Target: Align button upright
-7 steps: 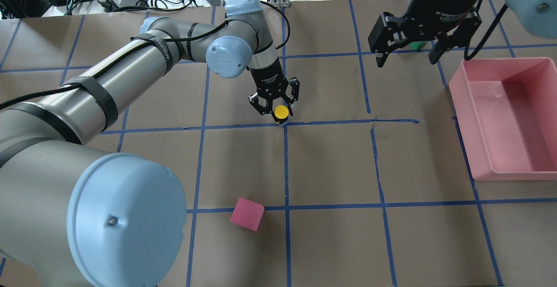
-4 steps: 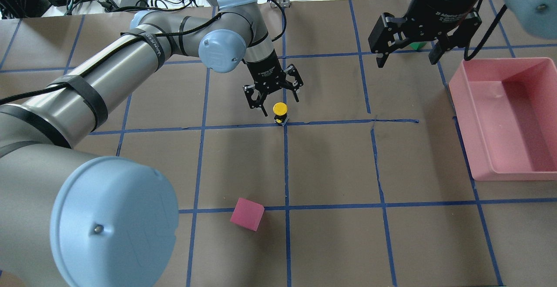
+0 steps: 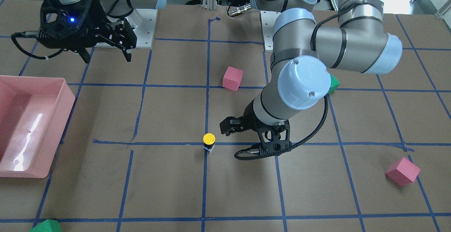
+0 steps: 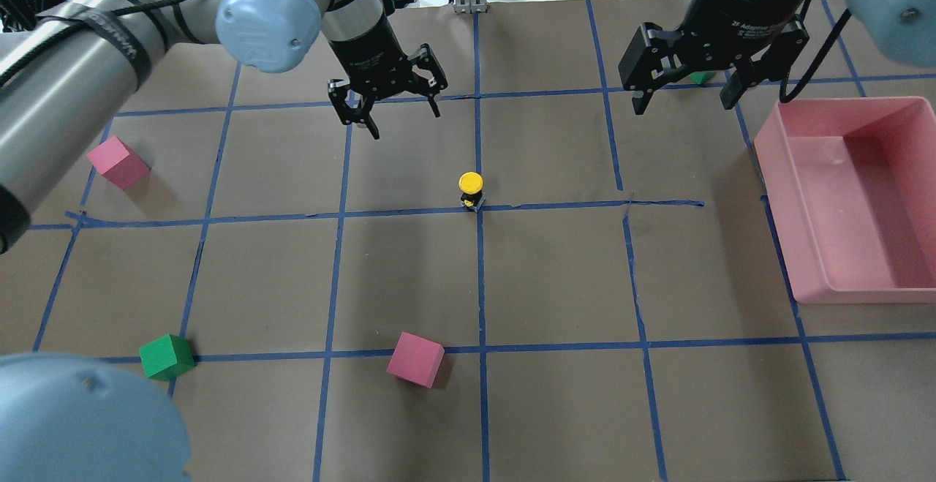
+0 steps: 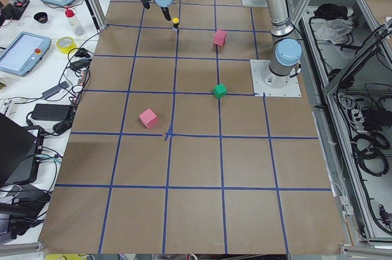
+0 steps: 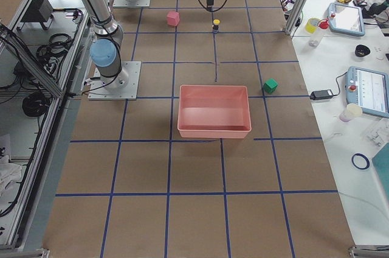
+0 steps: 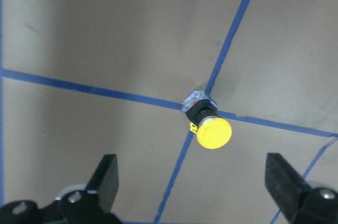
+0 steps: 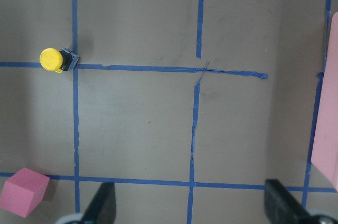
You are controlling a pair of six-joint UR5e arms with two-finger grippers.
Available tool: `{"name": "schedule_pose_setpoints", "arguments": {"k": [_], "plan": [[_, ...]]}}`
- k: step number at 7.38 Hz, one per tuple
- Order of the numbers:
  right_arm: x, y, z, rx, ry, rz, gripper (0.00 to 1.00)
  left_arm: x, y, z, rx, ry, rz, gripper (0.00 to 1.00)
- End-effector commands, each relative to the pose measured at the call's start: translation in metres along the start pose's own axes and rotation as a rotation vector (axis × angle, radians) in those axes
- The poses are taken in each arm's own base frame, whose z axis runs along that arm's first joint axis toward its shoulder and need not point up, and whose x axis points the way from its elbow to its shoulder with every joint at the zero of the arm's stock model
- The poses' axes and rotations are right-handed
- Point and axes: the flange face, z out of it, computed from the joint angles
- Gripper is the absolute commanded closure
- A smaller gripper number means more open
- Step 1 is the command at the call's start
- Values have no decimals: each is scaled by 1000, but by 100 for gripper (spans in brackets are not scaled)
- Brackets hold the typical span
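The button (image 4: 471, 189) stands upright on a blue tape crossing mid-table, with its yellow cap on top and its black body and grey-white block below. It also shows in the front view (image 3: 208, 142), the left wrist view (image 7: 208, 126) and the right wrist view (image 8: 55, 60). My left gripper (image 4: 402, 113) is open and empty, raised above the table, beyond and to the left of the button. My right gripper (image 4: 684, 98) is open and empty, hovering high at the far right near the bin.
A pink bin (image 4: 775, 175) stands at the right edge. Pink cubes lie at the near middle (image 4: 415, 359) and the far left (image 4: 118, 163). One green cube (image 4: 167, 356) lies near left; another (image 4: 703, 77) shows behind the right gripper.
My left gripper has drawn away from the button, rising and moving back and to the left. The button stays standing on the tape crossing. The right arm has not moved.
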Motion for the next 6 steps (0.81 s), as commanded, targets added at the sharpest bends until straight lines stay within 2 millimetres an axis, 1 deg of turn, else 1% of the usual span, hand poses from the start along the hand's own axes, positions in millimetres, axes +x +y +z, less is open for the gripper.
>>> {"name": "schedule_pose_setpoints", "arguments": {"k": [1,2,3,4,5,6], "plan": [[1,0,2,-4,3,0,0,-49,53,-92,120,-24,232,0],[1,1,1,-5,6,0,0,-59,85,-121,179,-26,314,0],[5,-1,4,-16,22,-7,0,-66,114,-133,225,-46,356,1],[6,-1,6,-21,42,-9,0,-80,127,-134,264,-157,393,0],[6,-1,7,-25,42,-8,0,-86,134,-137,290,-225,389,0],[6,1,9,-41,40,-8,0,-90,130,-144,322,-227,387,0]]}}
